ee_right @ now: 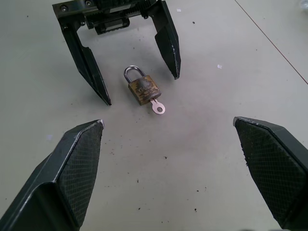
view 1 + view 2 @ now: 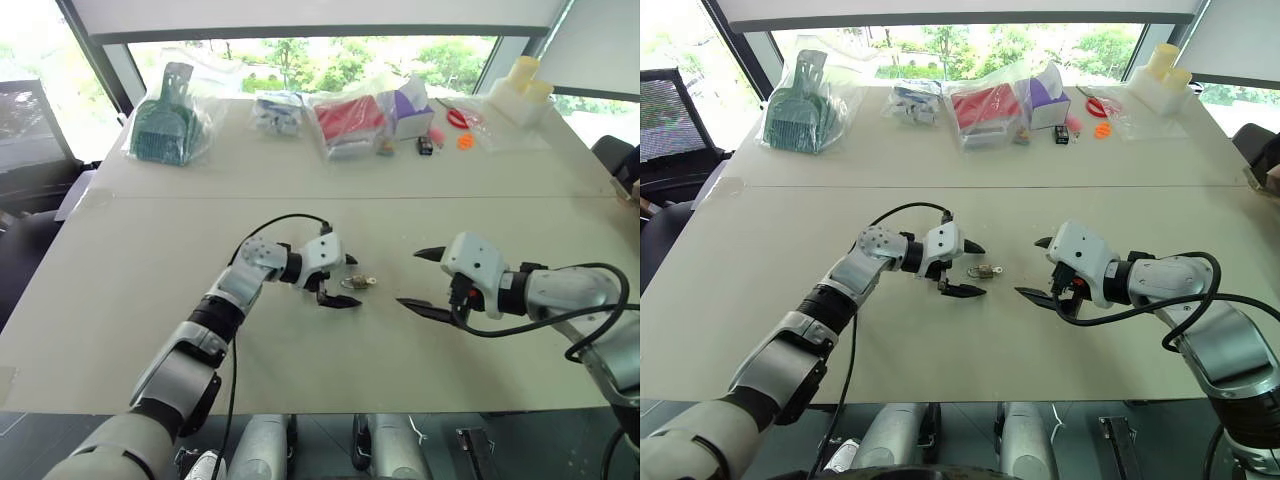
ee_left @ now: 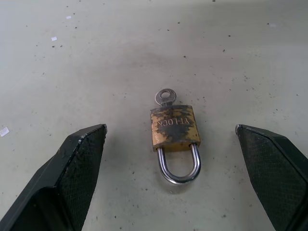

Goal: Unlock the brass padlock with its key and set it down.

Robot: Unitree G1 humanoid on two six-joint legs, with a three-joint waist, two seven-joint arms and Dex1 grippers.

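Note:
The brass padlock [image 3: 174,130] lies flat on the pale table [image 2: 150,260], its silvery shackle looped closed. Its key [image 3: 166,97] sticks out of the end opposite the shackle. My left gripper [image 2: 351,281] is open low over the table, one black finger on each side of the padlock, touching neither it nor the key. The shackle points toward that wrist. My right gripper [image 2: 408,277] is open too, a short way to the right of the padlock with its fingertips toward it, holding nothing. The right wrist view shows the padlock [image 1: 143,89] between the left fingers [image 1: 168,45].
Along the table's far edge sit a bagged green dustpan [image 2: 165,125], a bag with red contents [image 2: 350,120], a purple box [image 2: 410,108], red scissors [image 2: 458,118] and pale bottles [image 2: 525,85]. A black chair [image 2: 30,140] stands at the left.

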